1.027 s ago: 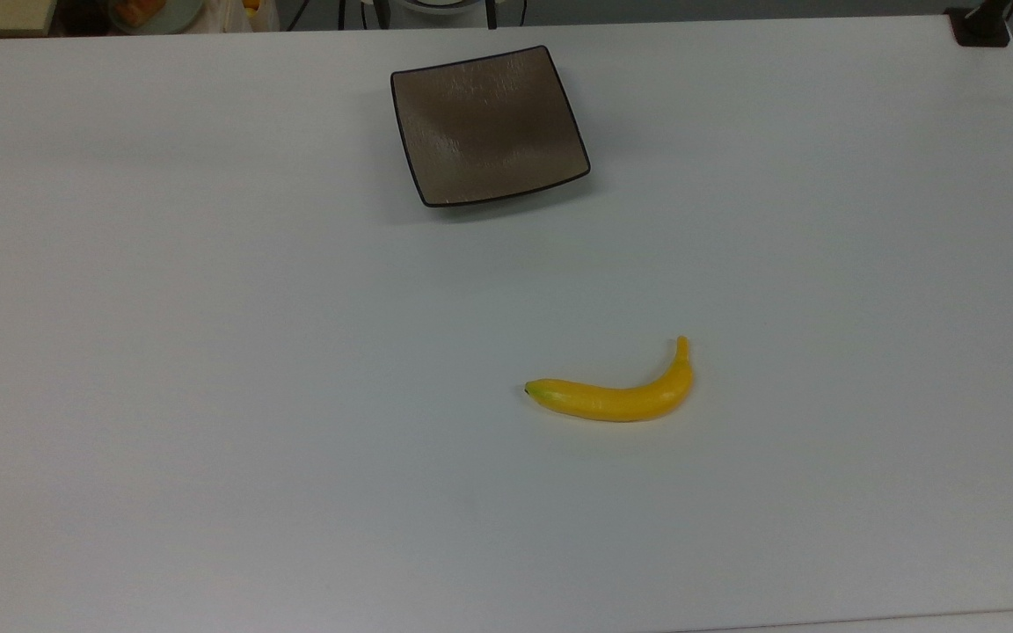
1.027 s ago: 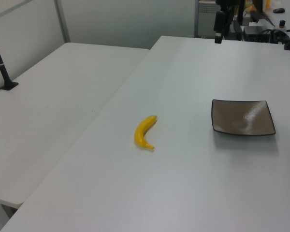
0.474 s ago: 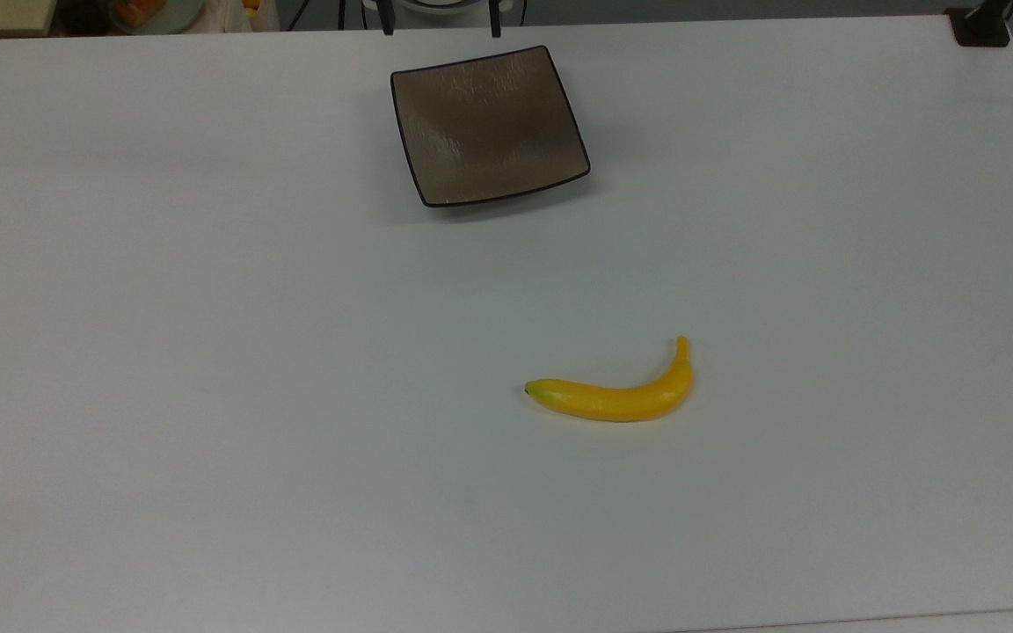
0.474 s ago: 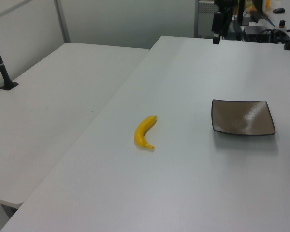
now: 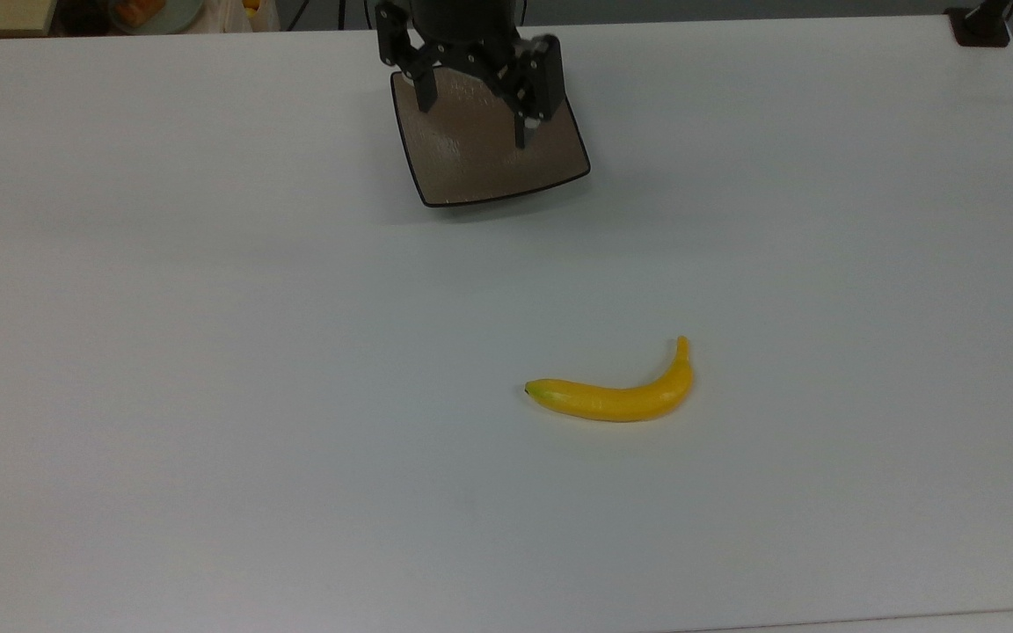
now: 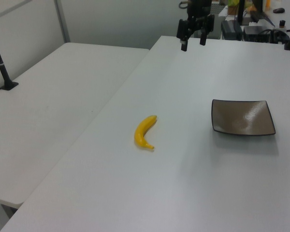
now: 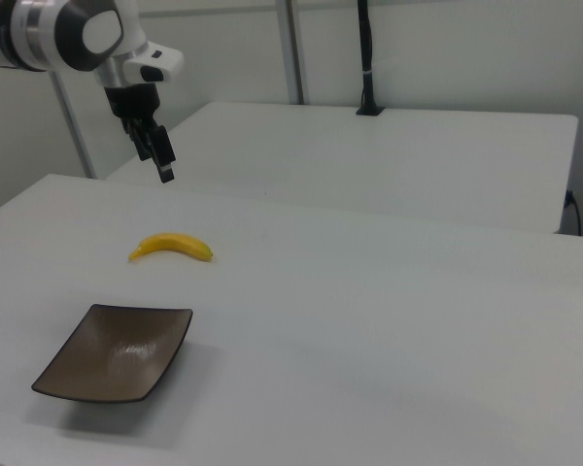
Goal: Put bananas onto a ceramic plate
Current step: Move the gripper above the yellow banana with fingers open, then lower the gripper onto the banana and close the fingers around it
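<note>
Banana point(image 5: 616, 397) lies flat on the white desk point(image 5: 207, 352), alone, well apart from the ceramic plate point(image 5: 471, 171). In the top view it sits toward the lower right of the plate, its greenish dark-tipped end pointing to the top view's left and its thin stem curling up at the top view's right. Plate rests on the desk with nothing on it.

My hand point(image 5: 473, 119) hangs in the air with fingers spread wide and nothing between them. In the top view it overlaps the plate's far half; in the left view my hand point(image 6: 193, 41) shows high above the desk's far end, clear of the plate point(image 6: 242, 123) and the banana point(image 6: 144, 132). In the right view my hand point(image 7: 159, 155) points down, raised above the desk beyond the banana point(image 7: 172, 247), with the plate point(image 7: 117, 351) nearer the camera. No contact with either.
</note>
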### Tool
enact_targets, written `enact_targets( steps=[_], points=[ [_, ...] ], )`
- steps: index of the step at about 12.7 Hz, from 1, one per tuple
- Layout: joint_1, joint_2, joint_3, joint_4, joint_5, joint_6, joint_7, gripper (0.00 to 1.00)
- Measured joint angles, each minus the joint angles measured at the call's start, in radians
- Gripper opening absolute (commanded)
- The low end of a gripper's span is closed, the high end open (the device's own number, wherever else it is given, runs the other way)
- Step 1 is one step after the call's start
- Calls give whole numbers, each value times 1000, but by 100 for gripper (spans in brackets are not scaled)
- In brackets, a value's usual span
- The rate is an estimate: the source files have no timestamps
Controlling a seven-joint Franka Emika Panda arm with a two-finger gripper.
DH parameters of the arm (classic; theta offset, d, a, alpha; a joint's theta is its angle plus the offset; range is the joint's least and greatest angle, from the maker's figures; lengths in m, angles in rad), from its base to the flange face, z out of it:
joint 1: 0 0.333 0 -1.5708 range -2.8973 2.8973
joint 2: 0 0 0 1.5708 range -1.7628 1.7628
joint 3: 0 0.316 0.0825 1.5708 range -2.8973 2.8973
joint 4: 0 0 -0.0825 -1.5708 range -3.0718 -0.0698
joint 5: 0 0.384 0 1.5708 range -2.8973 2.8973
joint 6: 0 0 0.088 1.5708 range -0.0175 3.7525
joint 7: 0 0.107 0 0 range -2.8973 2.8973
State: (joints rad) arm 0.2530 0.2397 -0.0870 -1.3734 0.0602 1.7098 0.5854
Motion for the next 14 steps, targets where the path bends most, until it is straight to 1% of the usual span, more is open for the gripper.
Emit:
enact_targets(
  steps=[2, 4, 6, 9, 12, 14],
  points=[
    [0, 67, 20, 67, 0, 0, 95, 100],
    [1, 121, 37, 117, 0, 0, 154, 100],
    [1, 203, 57, 184, 0, 1, 215, 100],
    [10, 282, 78, 220, -7, 43, 273, 100],
    [45, 361, 116, 222, -91, 158, 393, 100],
    [49, 390, 136, 222, -127, 225, 455, 100]
  ],
)
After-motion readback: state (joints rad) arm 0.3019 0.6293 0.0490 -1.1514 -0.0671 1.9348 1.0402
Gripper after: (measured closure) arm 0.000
